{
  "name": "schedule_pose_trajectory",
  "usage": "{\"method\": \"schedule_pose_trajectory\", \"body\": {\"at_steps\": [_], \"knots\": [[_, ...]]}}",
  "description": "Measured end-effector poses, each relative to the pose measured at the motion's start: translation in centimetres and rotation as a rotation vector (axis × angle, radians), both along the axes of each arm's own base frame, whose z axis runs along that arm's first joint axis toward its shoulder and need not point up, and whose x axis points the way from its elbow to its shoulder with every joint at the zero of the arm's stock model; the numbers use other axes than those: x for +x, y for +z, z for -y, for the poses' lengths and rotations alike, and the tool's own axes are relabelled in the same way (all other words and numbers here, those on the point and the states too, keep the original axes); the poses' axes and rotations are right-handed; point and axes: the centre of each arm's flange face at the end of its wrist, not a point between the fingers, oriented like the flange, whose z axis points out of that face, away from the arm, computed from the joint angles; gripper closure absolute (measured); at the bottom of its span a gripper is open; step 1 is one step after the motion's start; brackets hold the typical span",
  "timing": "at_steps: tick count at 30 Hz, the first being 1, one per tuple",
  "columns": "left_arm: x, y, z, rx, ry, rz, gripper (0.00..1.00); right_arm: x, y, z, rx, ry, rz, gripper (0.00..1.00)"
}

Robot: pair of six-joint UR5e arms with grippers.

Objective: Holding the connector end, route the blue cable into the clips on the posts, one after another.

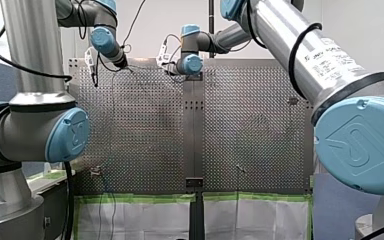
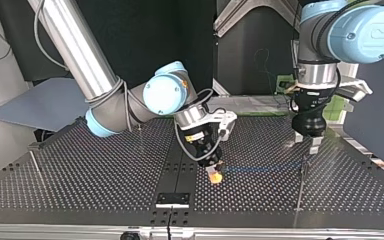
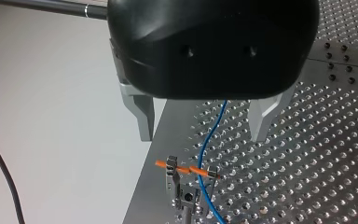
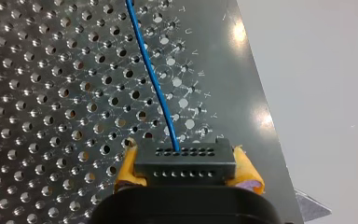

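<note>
Nearest, our right gripper (image 4: pixel 187 171) clamps the black connector (image 4: pixel 185 158) between yellow pads (image 4: pixel 249 175). The blue cable (image 4: pixel 156 79) leaves the connector across the perforated table (image 4: pixel 51 93). Farther on, our left gripper (image 3: pixel 203 133) hangs with its metal fingers wide apart above a post clip (image 3: pixel 186 171), where we see the cable cross.

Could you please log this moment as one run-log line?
right gripper: shut on connector | cable: at clip, seating unclear | left gripper: open above clip
</note>
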Motion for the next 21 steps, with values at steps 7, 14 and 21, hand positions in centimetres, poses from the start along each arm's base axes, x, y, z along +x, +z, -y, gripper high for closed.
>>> {"method": "schedule_pose_trajectory", "body": {"at_steps": [7, 14, 21], "knots": [[0.03, -0.07, 0.00, -0.003, 0.003, -0.002, 0.00, -0.12, 0.01, 0.18, 0.001, -0.003, 0.000, 1.00], [0.07, -0.15, -0.03, -0.010, 0.005, -0.004, 0.00, -0.20, -0.02, 0.29, 0.001, -0.005, 0.000, 1.00], [0.13, -0.30, -0.20, -0.015, 0.021, -0.010, 0.00, -0.35, -0.04, 0.53, 0.002, -0.008, 0.000, 1.00]]}}
